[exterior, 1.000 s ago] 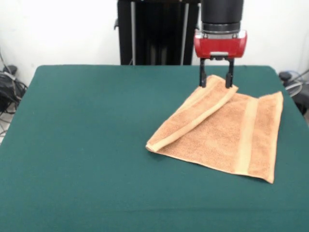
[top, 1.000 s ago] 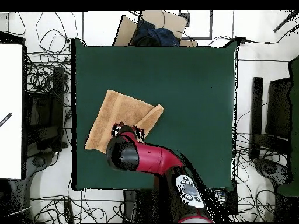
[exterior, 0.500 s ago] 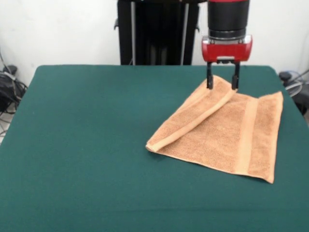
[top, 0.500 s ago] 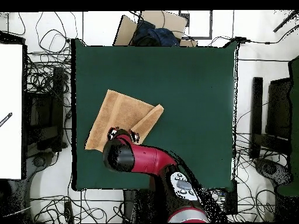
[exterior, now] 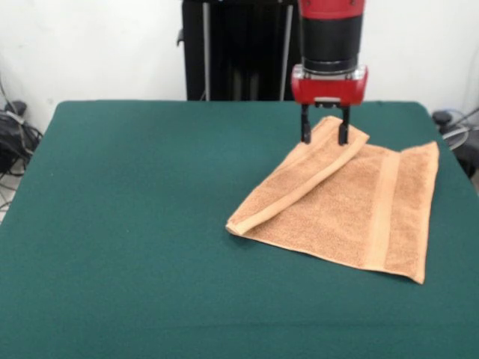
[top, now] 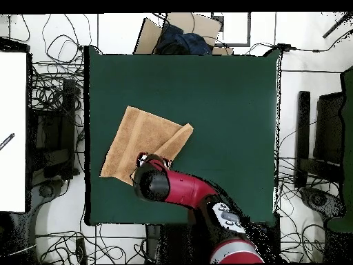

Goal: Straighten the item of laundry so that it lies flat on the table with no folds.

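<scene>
The item of laundry is an orange-tan towel lying on the right part of the dark green table. One side is folded over into a long diagonal flap, and a paler band runs near its right edge. My gripper hangs open over the far end of that flap, one finger on each side of the folded corner. I cannot tell whether the fingers touch the cloth. In the overhead view the towel lies near the table's left edge, and my red arm covers the gripper and the towel's lower corner.
A cardboard box with dark cloth in it stands just beyond one table edge. Tangled cables lie on the floor around the table, and a white surface stands at the left. The towel's right corner reaches close to the table edge.
In the front view the gripper shifted right, then back left and slightly lower, still open over the folded corner. The towel has kept its shape and place.
</scene>
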You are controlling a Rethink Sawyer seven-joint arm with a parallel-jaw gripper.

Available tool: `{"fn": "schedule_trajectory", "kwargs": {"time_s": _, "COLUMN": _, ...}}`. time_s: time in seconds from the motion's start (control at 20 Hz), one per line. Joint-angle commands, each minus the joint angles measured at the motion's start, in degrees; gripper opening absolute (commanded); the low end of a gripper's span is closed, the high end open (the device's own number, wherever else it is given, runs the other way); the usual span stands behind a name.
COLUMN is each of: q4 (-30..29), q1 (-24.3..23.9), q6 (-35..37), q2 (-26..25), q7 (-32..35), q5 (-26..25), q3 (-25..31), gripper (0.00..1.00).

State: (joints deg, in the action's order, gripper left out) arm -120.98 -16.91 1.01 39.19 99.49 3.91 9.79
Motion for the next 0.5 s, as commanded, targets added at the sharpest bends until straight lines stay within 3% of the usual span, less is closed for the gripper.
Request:
{"fn": "schedule_trajectory", "kwargs": {"time_s": 0.05, "q4": 2.47, "q1": -1.39, "q6": 6.33, "q2": -1.43, "q7": 6.22, "q5": -0.26, "q3": 2.18, "gripper": 1.00}}
{"fn": "schedule_trajectory", "kwargs": {"time_s": 0.5, "q4": 4.49, "q1": -1.30, "q6": 6.36, "q2": -2.06, "q7": 5.37, "q5": -1.13, "q3": 1.27, "gripper": 1.00}}
